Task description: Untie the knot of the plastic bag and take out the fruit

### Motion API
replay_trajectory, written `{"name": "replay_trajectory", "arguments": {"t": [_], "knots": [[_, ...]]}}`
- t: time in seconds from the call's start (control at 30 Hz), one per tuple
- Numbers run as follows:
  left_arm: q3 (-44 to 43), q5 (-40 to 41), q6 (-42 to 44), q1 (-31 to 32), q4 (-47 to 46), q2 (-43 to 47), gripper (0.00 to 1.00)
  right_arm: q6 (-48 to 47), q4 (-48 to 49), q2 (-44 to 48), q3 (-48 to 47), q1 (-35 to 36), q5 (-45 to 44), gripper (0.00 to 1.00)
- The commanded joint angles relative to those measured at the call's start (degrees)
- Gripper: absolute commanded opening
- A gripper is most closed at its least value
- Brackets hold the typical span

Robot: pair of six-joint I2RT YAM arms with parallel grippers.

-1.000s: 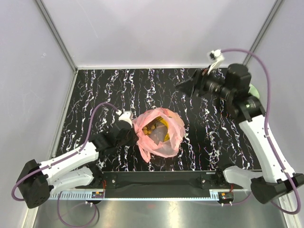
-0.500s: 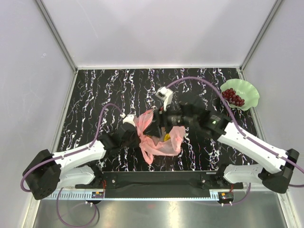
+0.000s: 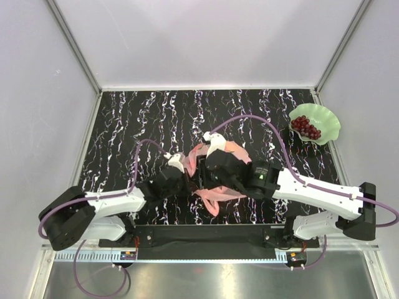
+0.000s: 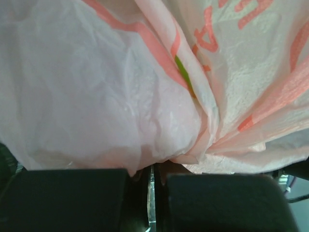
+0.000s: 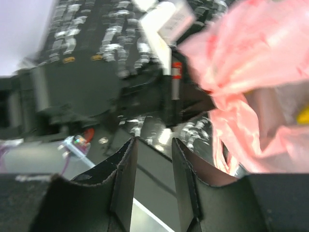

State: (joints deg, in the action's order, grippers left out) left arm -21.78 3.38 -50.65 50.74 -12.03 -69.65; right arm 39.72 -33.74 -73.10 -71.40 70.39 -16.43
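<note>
The pink plastic bag [image 3: 219, 190] lies crumpled at the table's middle, partly under my right arm. My left gripper [image 4: 151, 169] is shut on a gathered fold of the plastic bag [image 4: 145, 87], which fills the left wrist view. In the top view the left gripper [image 3: 186, 175] sits at the bag's left edge. My right gripper [image 5: 152, 142] hangs over the left part of the plastic bag [image 5: 256, 58], jaws parted with nothing between them. A yellow bit of fruit [image 5: 303, 115] shows through the bag. Dark red grapes [image 3: 306, 126] lie on the green plate [image 3: 329, 118].
The green plate stands at the back right corner, near the right wall. The black rail [image 3: 212, 233] with both arm bases runs along the near edge. The left arm's wrist [image 5: 166, 92] lies close ahead of my right fingers.
The right arm swung from the back right corner down over the bag, and its jaws narrowed. The left arm pushed right with the bag, which is now more squashed.
</note>
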Motion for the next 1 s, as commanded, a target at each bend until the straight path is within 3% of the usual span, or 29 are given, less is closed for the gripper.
{"name": "replay_trajectory", "arguments": {"t": [0.0,0.2,0.43,0.6,0.7,0.8,0.97], "knots": [[-2.7,-1.3,-3.6,1.7,-11.3,-3.2,0.0,9.2,-9.1,-0.1,0.5,1.7,-14.0,0.41],[-6.6,-1.2,-5.0,3.6,-13.3,-7.2,0.0,19.3,-10.0,8.3,11.0,2.9,-20.4,0.43],[-10.4,-0.4,-5.0,5.2,-12.0,-8.7,0.0,19.3,-2.1,11.3,20.7,2.9,-26.3,0.49],[-12.1,0.2,-4.5,6.4,-8.8,-10.3,0.0,22.7,-0.3,10.7,23.9,2.1,-38.8,0.55],[-12.1,0.4,-4.3,6.8,-7.6,-10.8,0.0,16.6,5.9,10.0,25.3,-4.2,-34.8,0.6],[-11.4,0.8,-4.3,7.1,-6.7,-10.6,0.0,10.7,18.4,9.3,28.5,-11.6,-27.1,0.64],[-10.9,2.2,-4.2,7.1,-4.7,-8.7,0.0,7.7,26.3,5.1,31.0,-18.1,-17.4,0.64]]}}
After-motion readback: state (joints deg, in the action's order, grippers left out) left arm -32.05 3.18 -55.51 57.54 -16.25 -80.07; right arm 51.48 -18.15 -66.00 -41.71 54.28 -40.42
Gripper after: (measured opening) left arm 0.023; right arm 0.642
